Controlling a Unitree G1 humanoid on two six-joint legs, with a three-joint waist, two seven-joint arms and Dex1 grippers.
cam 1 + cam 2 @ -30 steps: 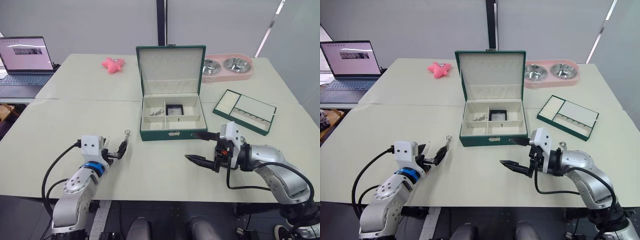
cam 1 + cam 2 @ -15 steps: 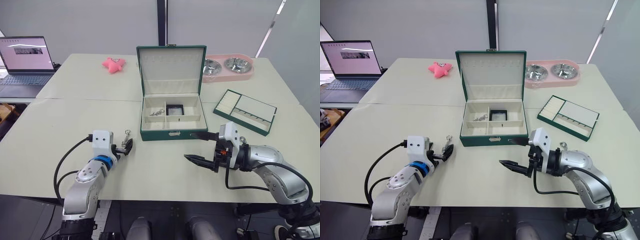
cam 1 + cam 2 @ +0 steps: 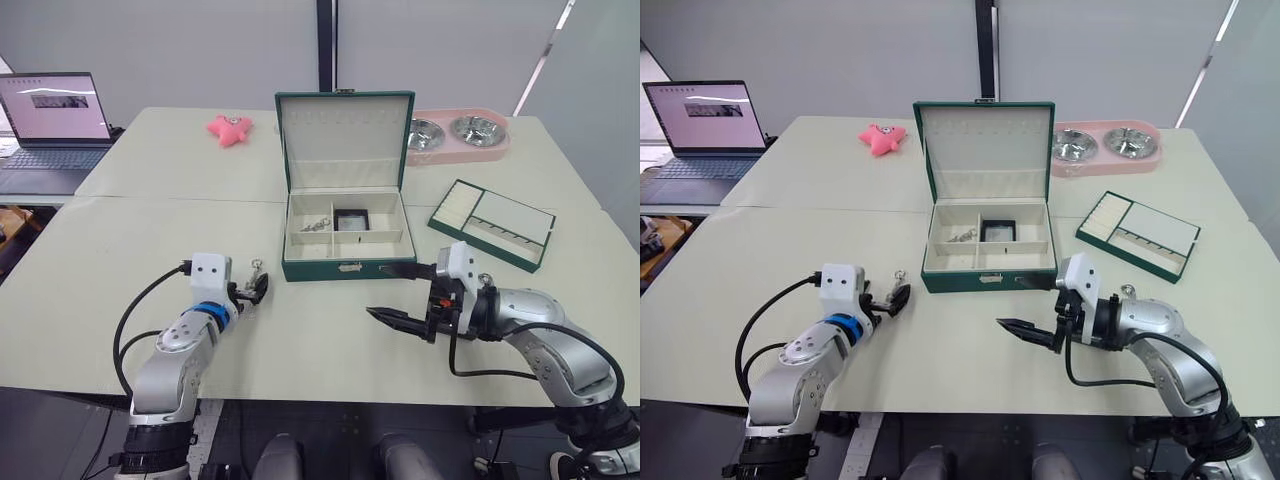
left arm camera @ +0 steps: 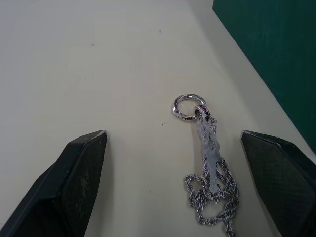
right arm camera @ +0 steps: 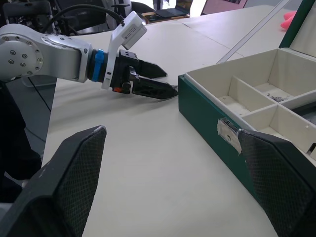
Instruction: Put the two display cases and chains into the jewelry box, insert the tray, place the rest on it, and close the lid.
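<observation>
Pale tabletops (image 3: pixel 150 250) fill the head views, with a laptop (image 3: pixel 55 120) at the far left corner, a pink star toy (image 3: pixel 227 128) and a pink double-bowl feeder (image 3: pixel 457 136) at the back. At centre the green jewelry box (image 3: pixel 343 268) stands with its lid (image 3: pixel 343 140) upright; one black-framed display case (image 3: pixel 350 220) and some chain (image 3: pixel 316 225) lie in its rear compartments. To its right the green tray (image 3: pixel 491 222) rests on the table, apart from the box. Low on the left, the left gripper (image 3: pixel 252 291) reaches toward a silver chain (image 3: pixel 256 266) lying just left of the box front. On the right, the right gripper (image 3: pixel 404 294) hovers spread wide and empty before the box clasp (image 3: pixel 349 267). From the left wrist, the chain (image 4: pixel 207 163) with its ring clasp lies on the table between two parted fingers (image 4: pixel 79 173), neither touching it, beside the green box wall. From the right wrist, wide-set fingers (image 5: pixel 74 173) frame the box corner (image 5: pixel 212 128) and the left gripper (image 5: pixel 155 81) beyond, whose fingers show a gap.
</observation>
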